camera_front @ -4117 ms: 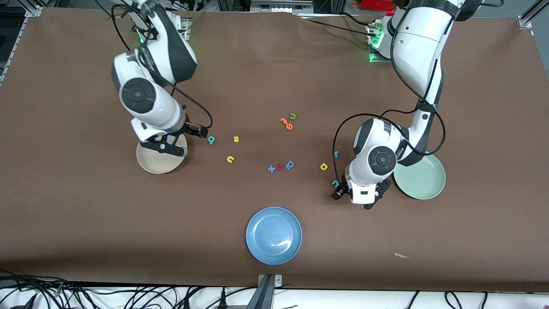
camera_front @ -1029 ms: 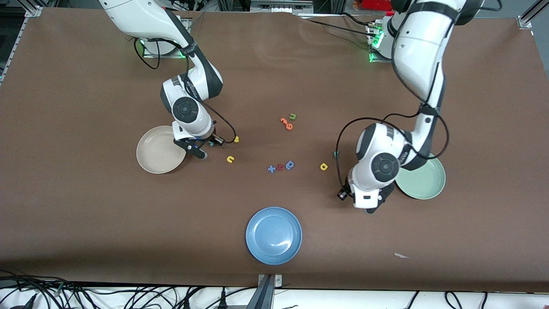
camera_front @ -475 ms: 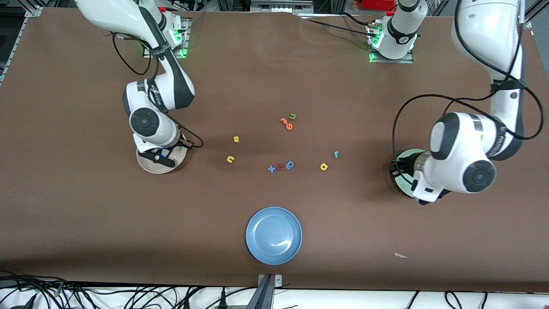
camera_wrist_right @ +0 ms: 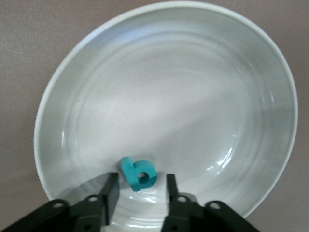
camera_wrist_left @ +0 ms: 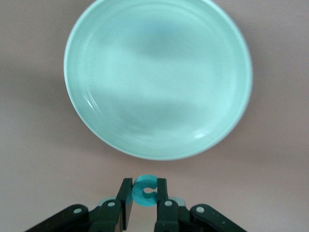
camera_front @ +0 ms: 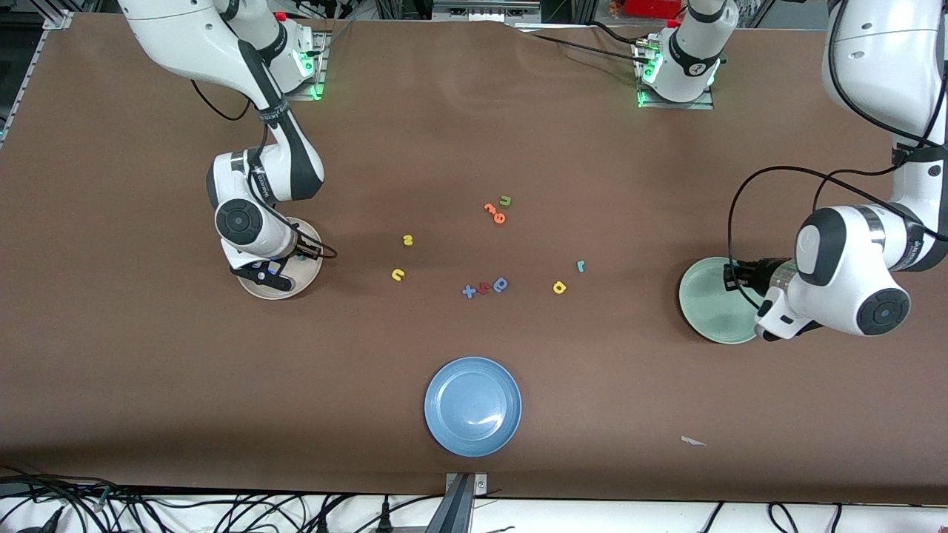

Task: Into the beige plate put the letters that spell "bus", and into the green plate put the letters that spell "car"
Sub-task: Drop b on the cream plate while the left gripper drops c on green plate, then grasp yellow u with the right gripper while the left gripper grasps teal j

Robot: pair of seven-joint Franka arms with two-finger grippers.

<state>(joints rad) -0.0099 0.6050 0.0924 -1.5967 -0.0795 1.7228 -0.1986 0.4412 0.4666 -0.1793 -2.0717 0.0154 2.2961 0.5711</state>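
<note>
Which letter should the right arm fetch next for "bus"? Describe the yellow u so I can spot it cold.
Start at the beige plate under the right gripper. Toward the table's middle lie two yellow letters; the yellow u is the one nearer the front camera. It is larger than the yellow s, and unlike the green u it has no orange pieces beside it.

I get a high front view facing both bases; wrist views look closely down into beige plate [camera_wrist_right: 72, 96] and green plate [camera_wrist_left: 87, 58].
</note>
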